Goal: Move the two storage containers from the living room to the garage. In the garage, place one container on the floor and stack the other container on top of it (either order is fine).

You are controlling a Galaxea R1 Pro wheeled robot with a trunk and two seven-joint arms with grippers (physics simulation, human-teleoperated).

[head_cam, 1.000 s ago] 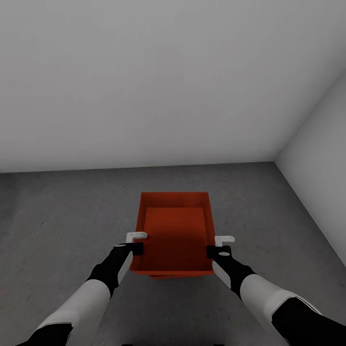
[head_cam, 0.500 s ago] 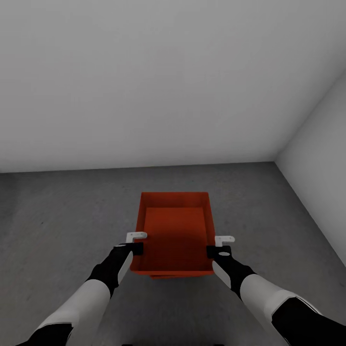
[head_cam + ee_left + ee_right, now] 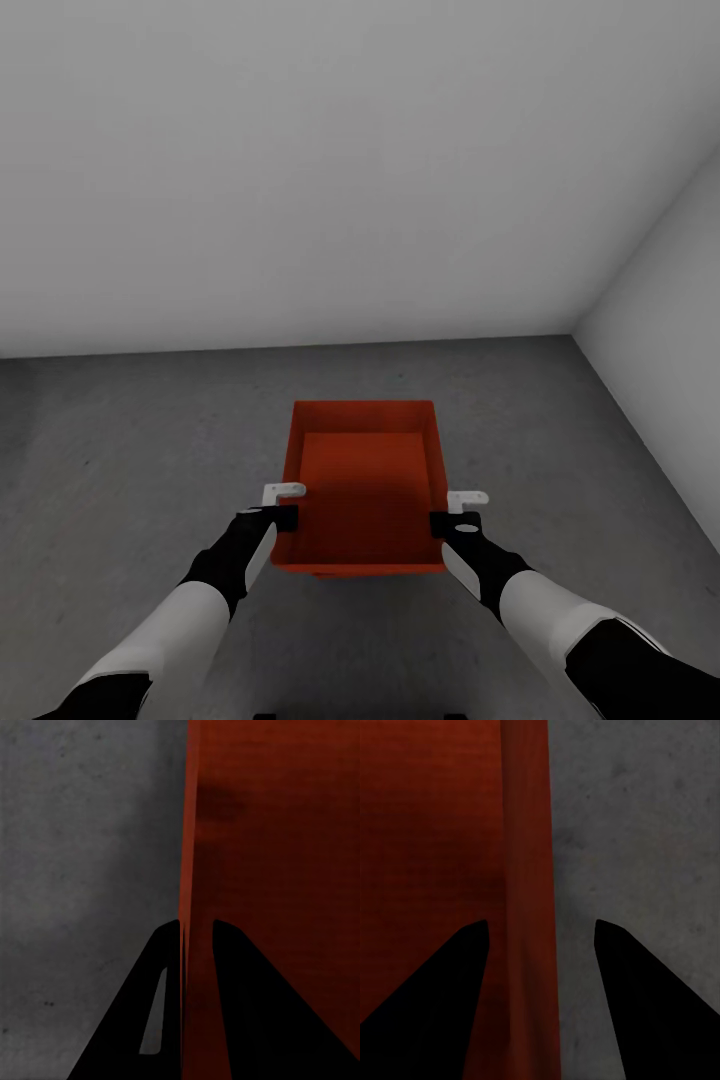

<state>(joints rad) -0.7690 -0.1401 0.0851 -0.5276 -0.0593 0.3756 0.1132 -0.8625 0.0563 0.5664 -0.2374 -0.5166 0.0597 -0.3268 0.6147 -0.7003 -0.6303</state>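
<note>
Two orange-red storage containers sit stacked in front of you on the rough grey concrete floor [image 3: 130,450] of the garage. The upper container [image 3: 365,480] is open-topped and squarely aligned, and only a thin strip of the lower container [image 3: 350,575] peeks out under its near edge. The stack stands just ahead of your arms, roughly centred, well short of the plain white back wall [image 3: 300,150] and away from the side wall [image 3: 670,330] on your right.

Your left gripper [image 3: 287,503] is at the near end of the upper container's left wall. From the left wrist camera, that gripper [image 3: 196,926] has its two dark fingers drawn in narrow, one on each side of the thin red wall [image 3: 270,832], the outer one at it but the inner one with a gap to it, with concrete [image 3: 82,832] on the outer side.

Your right gripper [image 3: 455,510] is at the matching spot on the right wall. In the right wrist camera, this gripper [image 3: 541,922] has its fingers spread wide, straddling the wall's rim [image 3: 526,817] with a gap on both sides, so it touches nothing; grey floor [image 3: 637,817] lies beyond the outer finger
</note>
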